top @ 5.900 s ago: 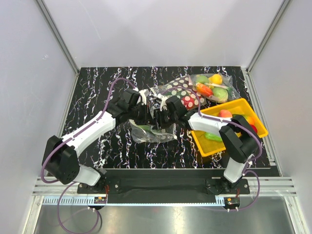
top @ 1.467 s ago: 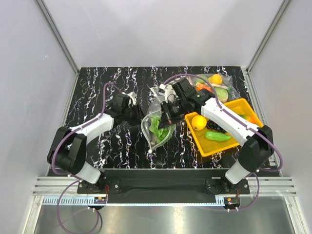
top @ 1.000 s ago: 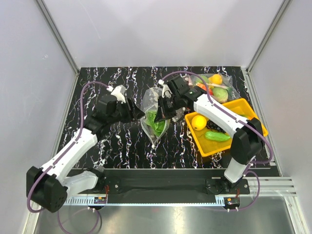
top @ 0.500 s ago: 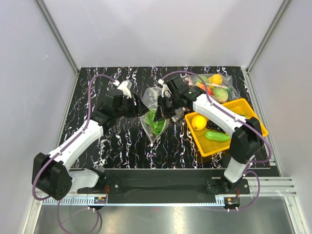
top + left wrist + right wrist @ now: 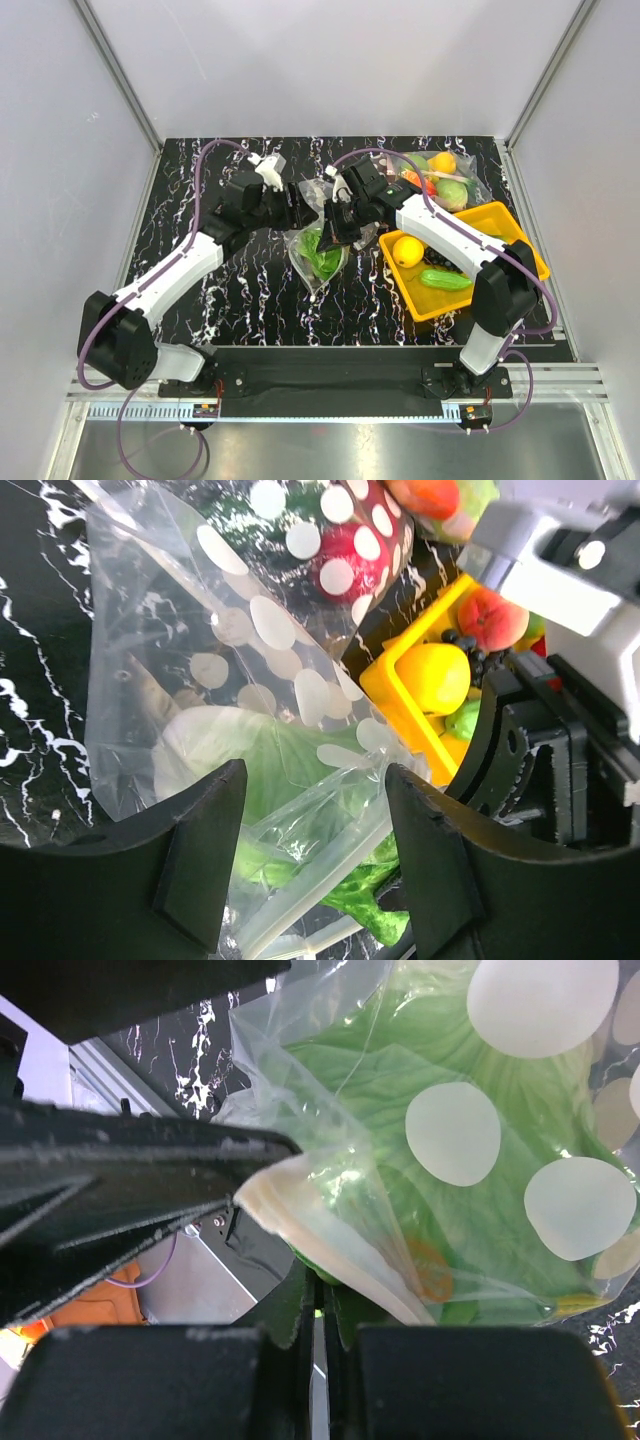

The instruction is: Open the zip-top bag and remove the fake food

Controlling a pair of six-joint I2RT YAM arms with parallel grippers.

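The zip-top bag (image 5: 312, 282) hangs above the table, clear with white dots. My right gripper (image 5: 338, 228) is shut on the edge of its mouth, and in the right wrist view the zip strip (image 5: 300, 1222) runs just above the shut right gripper (image 5: 318, 1285). The green lettuce (image 5: 322, 256) sits inside the bag (image 5: 330, 1090). My left gripper (image 5: 305, 208) is open beside the bag's mouth. In the left wrist view the zip strip (image 5: 330, 865) lies between the spread fingers (image 5: 200, 860), untouched. The yellow lemon (image 5: 407, 250) lies in the tray.
A yellow tray (image 5: 470, 215) at the right holds a cucumber (image 5: 445, 280), a peach (image 5: 495, 620) and dark grapes. Behind it lies another clear bag (image 5: 440, 180) of toy produce. A dark bag with large dots (image 5: 345, 540) lies beyond the hanging bag.
My left arm has swung up and forward, bringing its open gripper to the bag's mouth. The right gripper has closed on the bag and lifted it.
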